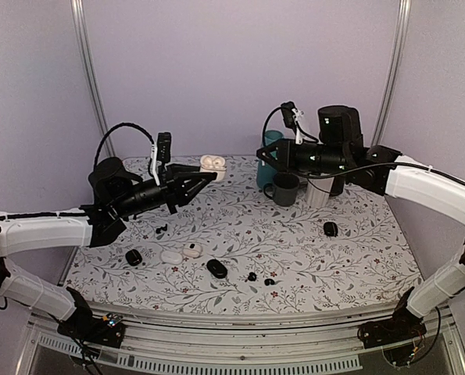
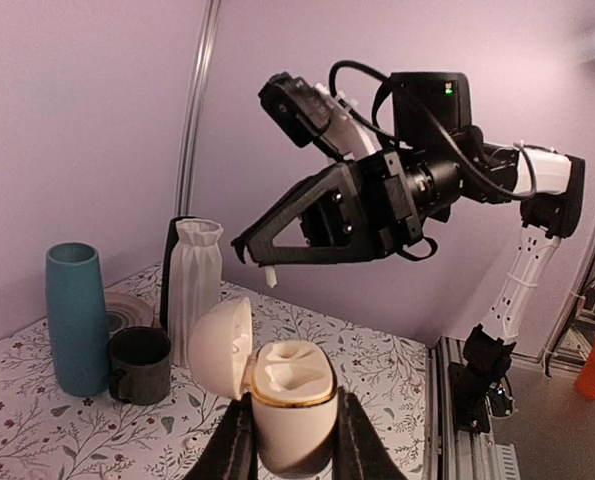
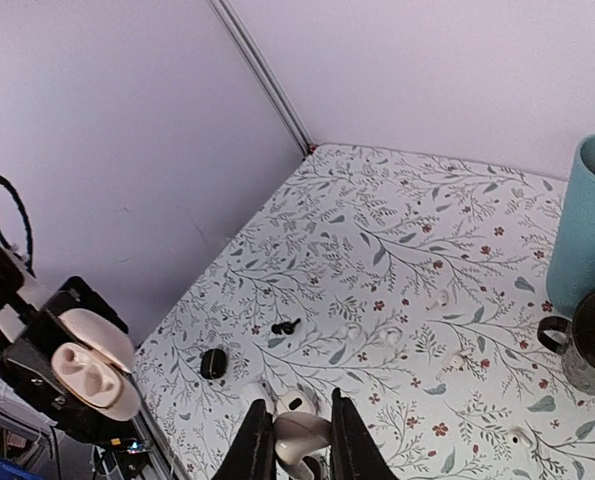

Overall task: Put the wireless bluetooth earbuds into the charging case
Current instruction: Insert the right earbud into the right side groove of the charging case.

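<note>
My left claw [image 2: 293,440] clamps the open white pebble-shaped charging case [image 2: 293,385] aloft. My right claw [image 3: 297,445] pinches a small white earbud [image 3: 299,425]; the case lies leftward, near but apart, sockets facing it.

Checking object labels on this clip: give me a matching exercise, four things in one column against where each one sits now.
Things:
1. open cream case
2. dark mug
3. two black earbuds
4. small white piece

Places:
A. between the right gripper's fingers
B. loose on the table, near the front
C. held up by the left gripper
D. beside the teal vase

Pairs: 1-C, 2-D, 3-B, 4-A
</note>
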Tool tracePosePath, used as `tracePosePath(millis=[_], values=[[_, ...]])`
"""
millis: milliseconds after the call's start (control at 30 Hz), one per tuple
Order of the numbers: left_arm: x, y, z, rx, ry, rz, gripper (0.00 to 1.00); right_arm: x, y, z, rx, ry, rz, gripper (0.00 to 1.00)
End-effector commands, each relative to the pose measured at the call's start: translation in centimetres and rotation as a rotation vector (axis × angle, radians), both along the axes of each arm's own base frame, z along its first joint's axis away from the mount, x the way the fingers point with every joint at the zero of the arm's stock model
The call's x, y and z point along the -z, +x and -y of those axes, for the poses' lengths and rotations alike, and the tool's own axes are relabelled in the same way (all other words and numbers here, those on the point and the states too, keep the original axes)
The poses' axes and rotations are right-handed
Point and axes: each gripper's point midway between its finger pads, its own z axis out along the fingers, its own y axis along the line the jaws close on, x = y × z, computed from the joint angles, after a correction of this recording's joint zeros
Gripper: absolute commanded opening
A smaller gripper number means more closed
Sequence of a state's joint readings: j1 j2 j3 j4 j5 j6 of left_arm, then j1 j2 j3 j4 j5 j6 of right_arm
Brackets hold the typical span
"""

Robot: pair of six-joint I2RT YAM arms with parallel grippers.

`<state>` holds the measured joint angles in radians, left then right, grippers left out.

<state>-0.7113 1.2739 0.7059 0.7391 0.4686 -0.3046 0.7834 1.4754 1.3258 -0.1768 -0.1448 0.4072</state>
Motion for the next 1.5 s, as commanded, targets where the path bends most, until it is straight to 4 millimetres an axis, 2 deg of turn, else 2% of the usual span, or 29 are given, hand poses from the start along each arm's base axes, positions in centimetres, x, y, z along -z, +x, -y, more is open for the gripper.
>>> tracePosePath(millis=[0,167,500,800,1100,1467], values=[[-1.9,-0.2,0.3,0.054,-0.063,0.028,0.0,-5.8,-2.4,-1.1,-0.064,0.167,0.111,0.1],[-2.2,-0.4,0.7,0.089,-0.094,0.015,0.0,-8.0,-4.2,-2.4,-0.118,0.245,0.154,0.1],[-4.2,-1.3,1.3,0.145,-0.173,0.035,0.0,-9.0,-6.0,-5.0,-0.141,0.305,0.194,0.1],[-5.8,-2.3,1.5,0.175,-0.208,0.07,0.0,-8.2,-6.4,-6.4,-0.137,0.304,0.198,0.1],[-6.1,-2.7,1.8,0.188,-0.207,0.083,0.0,-7.9,-6.6,-7.1,-0.14,0.296,0.2,0.11],[-6.9,-2.6,1.3,0.155,-0.224,0.109,0.0,-6.8,-6.8,-7.9,-0.165,0.263,0.178,0.11]])
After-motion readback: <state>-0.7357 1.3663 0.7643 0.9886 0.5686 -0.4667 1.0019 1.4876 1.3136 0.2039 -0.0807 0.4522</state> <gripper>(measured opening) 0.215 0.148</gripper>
